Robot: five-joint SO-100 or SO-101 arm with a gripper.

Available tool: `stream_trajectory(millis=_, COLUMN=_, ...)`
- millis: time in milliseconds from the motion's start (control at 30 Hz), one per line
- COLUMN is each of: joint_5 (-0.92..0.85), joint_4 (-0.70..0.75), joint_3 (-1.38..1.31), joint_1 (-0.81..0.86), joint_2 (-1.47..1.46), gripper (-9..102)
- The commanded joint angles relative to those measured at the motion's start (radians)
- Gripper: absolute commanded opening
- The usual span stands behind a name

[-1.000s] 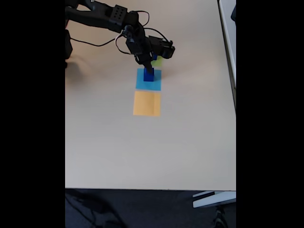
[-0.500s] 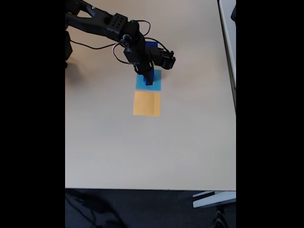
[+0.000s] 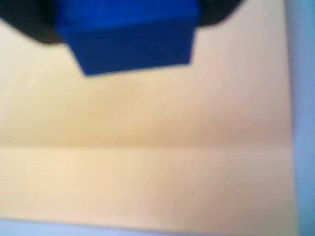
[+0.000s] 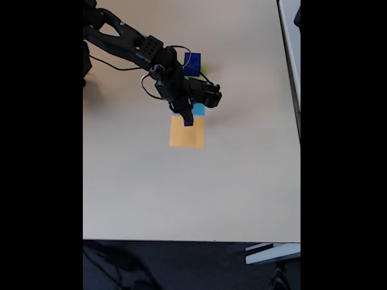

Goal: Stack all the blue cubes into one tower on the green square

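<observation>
In the fixed view, a large blue cube (image 4: 192, 63) stands at the back on the green square (image 4: 204, 66), of which only a sliver shows beside the cube. My gripper (image 4: 188, 119) hangs over the near edge of the light-blue square (image 4: 198, 109), at the top of the orange square (image 4: 187, 134). The wrist view shows the gripper (image 3: 128, 19) shut on another blue cube (image 3: 133, 42). Dark fingers (image 3: 29, 24) flank that cube, and it is held above the orange square (image 3: 147, 157). In the fixed view the held cube is hard to make out under the fingers.
The arm (image 4: 130, 42) reaches in from the upper left of the fixed view, with a cable looping beside it. The beige table (image 4: 181, 193) is bare in front of the orange square. Its right edge (image 4: 298, 121) and front edge (image 4: 181, 240) are far from the gripper.
The gripper has moved with the blue cube from over the light-blue square toward the orange square, nearer the table's front. The large cube at the back is now uncovered.
</observation>
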Motion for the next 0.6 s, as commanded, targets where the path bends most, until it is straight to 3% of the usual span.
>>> stream_trajectory(millis=0, joint_5=-0.008, joint_4=-0.037, joint_3=-0.058, joint_1=0.015, joint_2=0.009, gripper=5)
stream_trajectory(millis=567, joint_5=0.032, joint_4=-0.08, joint_3=-0.048, joint_1=0.021, joint_2=-0.02, gripper=5)
